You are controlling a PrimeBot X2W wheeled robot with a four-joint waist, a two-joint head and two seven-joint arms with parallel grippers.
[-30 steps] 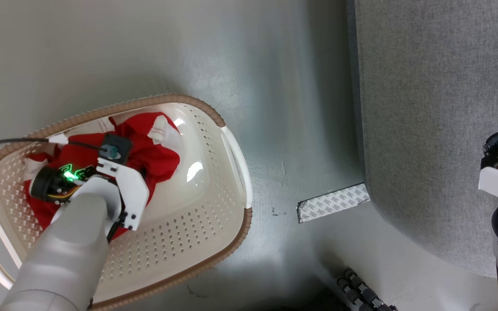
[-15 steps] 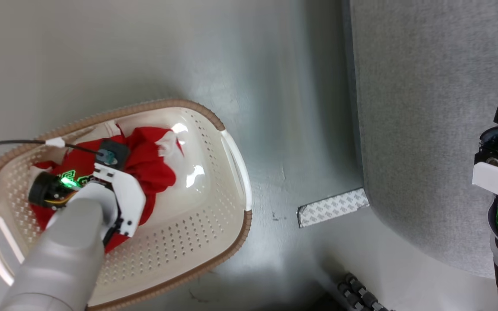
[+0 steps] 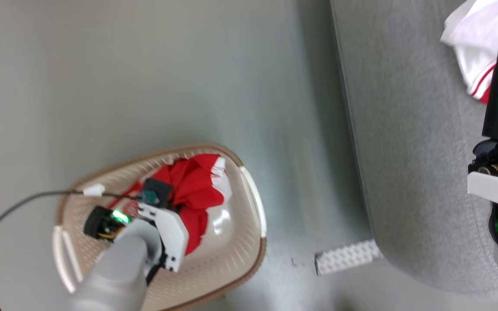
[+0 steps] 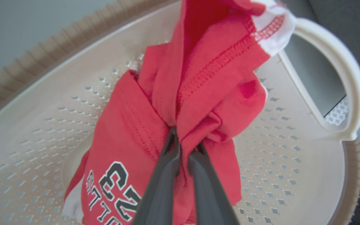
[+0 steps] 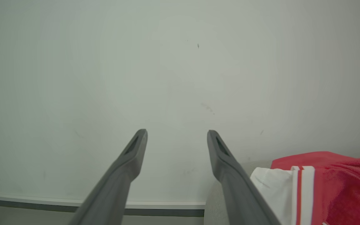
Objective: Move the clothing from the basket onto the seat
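A bunched fold of the clothing (image 4: 211, 72), inside the basket (image 3: 255, 203) at seven o'clock, is clamped in the left gripper (image 4: 183, 137) for carrying to the seat (image 3: 404, 129) at three o'clock, the right gripper (image 5: 177, 134) held wide and empty.

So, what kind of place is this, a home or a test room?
Probably a test room arranged like a home. A laundry basket holding red clothing stands on a smooth grey floor near a grey upholstered seat, and a strip of patterned tape on the floor looks like a position mark.

white patterned tape strip (image 3: 347, 258) flat on glossy grey floor (image 3: 145, 65)
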